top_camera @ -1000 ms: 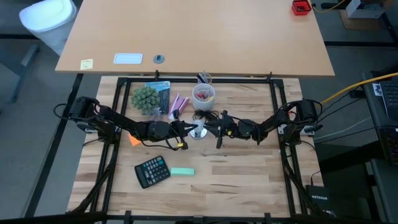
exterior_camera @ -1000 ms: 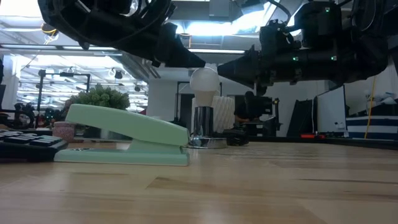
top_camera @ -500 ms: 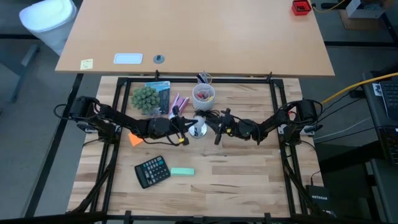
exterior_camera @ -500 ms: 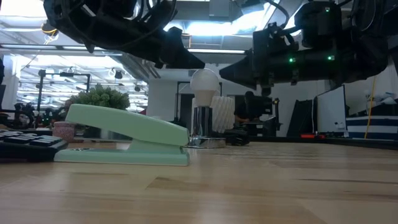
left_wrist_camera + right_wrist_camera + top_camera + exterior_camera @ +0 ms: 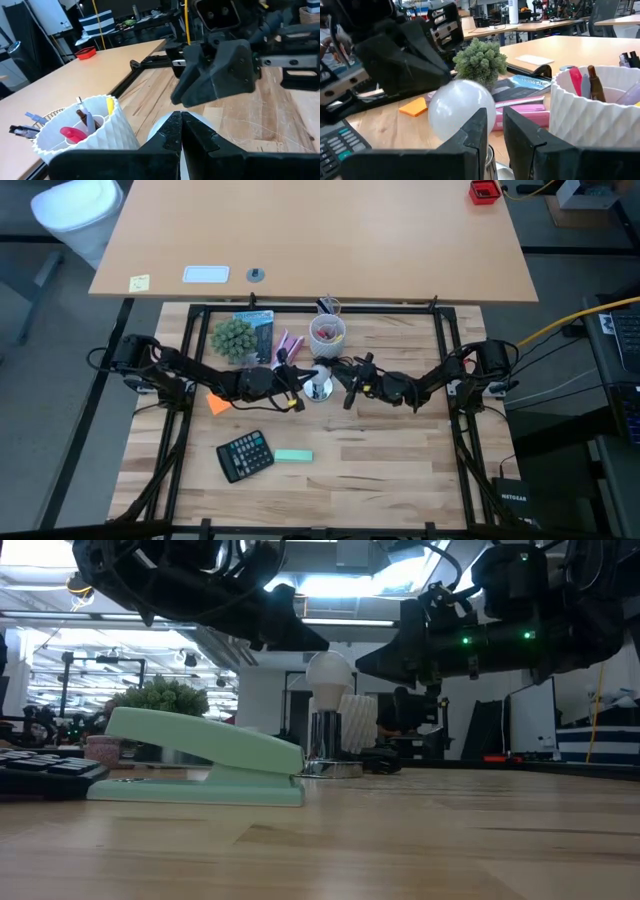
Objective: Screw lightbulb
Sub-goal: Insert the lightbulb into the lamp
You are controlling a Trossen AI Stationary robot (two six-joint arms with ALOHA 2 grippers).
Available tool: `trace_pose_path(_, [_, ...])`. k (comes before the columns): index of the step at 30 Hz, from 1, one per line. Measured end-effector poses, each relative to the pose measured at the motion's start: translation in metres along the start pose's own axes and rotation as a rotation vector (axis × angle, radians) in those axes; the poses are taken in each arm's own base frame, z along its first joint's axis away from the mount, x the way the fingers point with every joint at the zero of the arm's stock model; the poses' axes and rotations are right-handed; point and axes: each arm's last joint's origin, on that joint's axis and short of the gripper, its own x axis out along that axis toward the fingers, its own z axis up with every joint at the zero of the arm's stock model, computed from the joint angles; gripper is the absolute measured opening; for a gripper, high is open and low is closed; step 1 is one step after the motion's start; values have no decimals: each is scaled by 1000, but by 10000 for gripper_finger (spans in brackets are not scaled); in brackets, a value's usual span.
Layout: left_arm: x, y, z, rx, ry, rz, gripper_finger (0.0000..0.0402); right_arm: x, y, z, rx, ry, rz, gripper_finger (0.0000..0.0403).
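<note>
The lightbulb (image 5: 328, 670), small, white and round, stands upright in a chrome socket stem (image 5: 322, 736) on a shiny round base (image 5: 331, 769) at mid-table (image 5: 318, 388). My left gripper (image 5: 297, 388) is shut and hovers level just left of the bulb, its tips (image 5: 181, 131) in front of the bulb (image 5: 202, 120). My right gripper (image 5: 344, 388) comes level from the right. Its fingers (image 5: 495, 137) stand a narrow gap apart with nothing between them, and the bulb (image 5: 461, 109) is just beyond them. I see neither gripper touching the bulb.
A white ribbed pen cup (image 5: 327, 333) stands just behind the bulb, a small green plant (image 5: 232, 337) and a booklet to its left. An orange sticky note (image 5: 216, 404) lies under the left arm. A calculator (image 5: 246, 455) and a mint stapler (image 5: 293, 456) lie near the front.
My right gripper has turned at the wrist while staying in place. In the low view its tips have swung a little down and away from the bulb's top. The bulb and its base have not moved.
</note>
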Motion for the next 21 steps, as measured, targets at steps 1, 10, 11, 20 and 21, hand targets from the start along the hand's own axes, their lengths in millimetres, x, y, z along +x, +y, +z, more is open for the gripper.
trace_pose_path(1, [0,1,0,-7,0,4,1,0,0,0,1,3,-4,64])
trace_pose_path(10, [0,2,0,-5,1,4,1,4,-9,1,36,0,-41,64])
trace_pose_path(11, [0,2,0,-5,1,4,1,5,-11,1,47,0,-38,64])
trace_pose_path(20, [0,2,0,-5,1,4,1,6,-11,1,77,16,45,64])
trace_pose_path(21, [0,2,0,-5,1,4,1,6,-10,1,77,19,63,64])
